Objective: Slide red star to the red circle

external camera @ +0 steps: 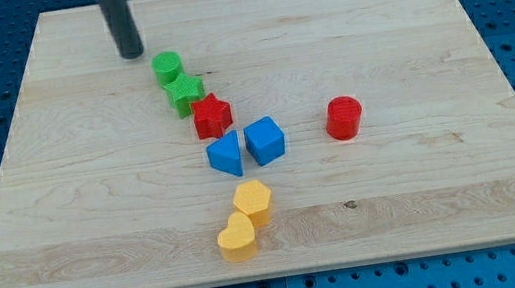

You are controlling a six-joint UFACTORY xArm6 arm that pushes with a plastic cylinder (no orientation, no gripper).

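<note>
The red star (212, 116) lies near the board's middle, touching the green star (185, 94) at its upper left. The red circle (344, 118) stands apart to the view's right of it. My tip (132, 54) rests on the board toward the view's top left, above and left of the green circle (167, 68) and well away from the red star. It touches no block.
A blue triangular block (226, 154) and a blue cube (265, 141) sit just below the red star. A yellow hexagon (254, 202) and a yellow heart (238, 239) lie lower down. The wooden board (427, 201) sits on a blue perforated table.
</note>
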